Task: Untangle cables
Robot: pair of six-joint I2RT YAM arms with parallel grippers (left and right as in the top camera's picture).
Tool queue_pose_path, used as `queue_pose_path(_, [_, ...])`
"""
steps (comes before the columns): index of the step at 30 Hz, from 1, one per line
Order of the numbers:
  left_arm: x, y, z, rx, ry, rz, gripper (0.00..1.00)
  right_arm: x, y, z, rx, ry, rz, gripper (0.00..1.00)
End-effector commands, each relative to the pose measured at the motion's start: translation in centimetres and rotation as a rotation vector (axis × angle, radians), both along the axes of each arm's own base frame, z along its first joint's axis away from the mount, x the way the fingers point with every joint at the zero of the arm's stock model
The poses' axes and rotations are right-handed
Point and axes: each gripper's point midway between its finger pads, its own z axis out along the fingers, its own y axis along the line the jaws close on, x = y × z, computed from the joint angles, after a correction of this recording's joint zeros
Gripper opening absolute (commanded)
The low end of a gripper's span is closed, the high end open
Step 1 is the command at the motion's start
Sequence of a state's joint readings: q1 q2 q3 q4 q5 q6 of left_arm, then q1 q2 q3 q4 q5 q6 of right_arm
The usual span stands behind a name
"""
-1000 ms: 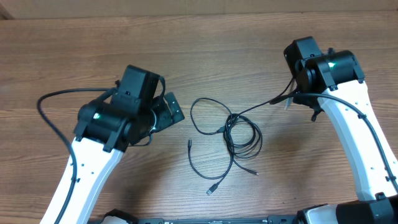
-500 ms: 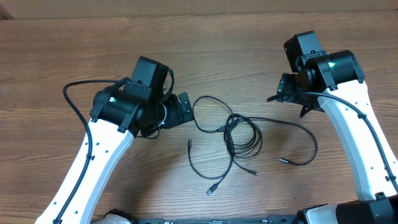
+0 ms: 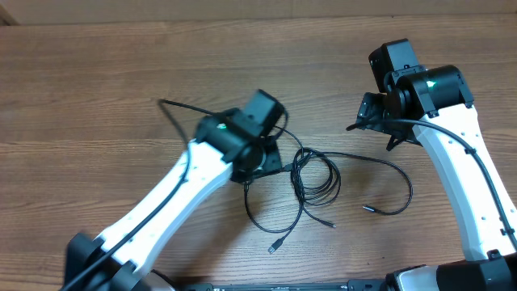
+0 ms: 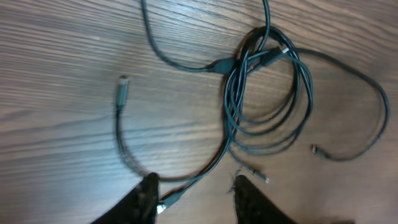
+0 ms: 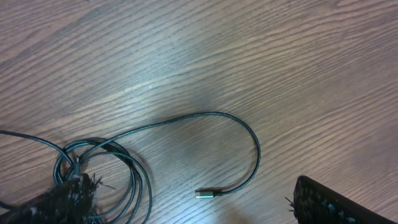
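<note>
I am working the left arm, and its jaws (image 4: pixel 196 199) stand part way apart with nothing pinched in them. The gap between the two fingers (image 4: pixel 146 199) is much wider than any cord. The cables (image 4: pixel 267 93) lie on the counter (image 4: pixel 62 37) ahead of these jaws and off to their right side, bunched in a round tangle of loops. One thin strand (image 4: pixel 199 171) comes out of that tangle and slants back toward the jaws. It ends in a small plug (image 4: pixel 166 204) that shows in the gap, close to the left-hand finger. Its long way runs from the jaws up and right into the knot, so I think a grab would need the fingers set across that slant. The jaws are not down at the plug but high above it. Another strand curls away to the left of the jaws and ends in a little plug (image 4: pixel 123 81). The right jaws (image 5: pixel 199 208) are spread wide and hold nothing. A loose cord end with a silver tip (image 5: pixel 208 194) lies just ahead of them, and the tangle sits off to their left. The left arm is nearer to the knot. I see no box or tray here.
</note>
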State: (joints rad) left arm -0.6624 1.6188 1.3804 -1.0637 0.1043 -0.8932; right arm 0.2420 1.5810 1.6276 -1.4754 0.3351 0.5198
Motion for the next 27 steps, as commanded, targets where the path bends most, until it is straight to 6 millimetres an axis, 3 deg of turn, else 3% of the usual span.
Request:
queue_pose_path(1, [0.1, -1.5, -2.5, 0.004, 0.049, 0.036, 0.30, 0.4, 0.1, 0.9, 0.016, -0.042, -0.009, 1.00])
queue_pose_path(3, [0.3, -3.0, -3.8, -0.029, 0.076, 0.017, 0.20, 0.4, 0.1, 0.9, 0.017, -0.042, -0.009, 1.00])
queue_pose_path(7, [0.6, -4.5, -6.1, -0.059, 0.129, 0.003, 0.18, 0.4, 0.1, 0.9, 0.017, -0.042, -0.009, 1.00])
queue_pose_path(11, [0.6, -4.8, -8.1, -0.042, 0.167, 0.003, 0.21, 0.4, 0.1, 0.9, 0.017, -0.043, -0.009, 1.00])
queue_pose_path(16, [0.4, -4.7, -9.8, -0.020, 0.205, 0.005, 0.31, 0.7, 0.2, 1.0, 0.020, -0.055, -0.009, 1.00])
queue_pose_path(22, [-0.1, -5.0, -11.3, -0.015, 0.249, 0.001, 0.23, 0.9, 0.3, 1.1, 0.024, -0.067, -0.008, 1.00])
queue_pose_path(27, [-0.3, -5.6, -12.7, -0.005, 0.260, -0.015, 0.22, 0.9, 0.3, 1.1, 0.024, -0.067, -0.008, 1.00])
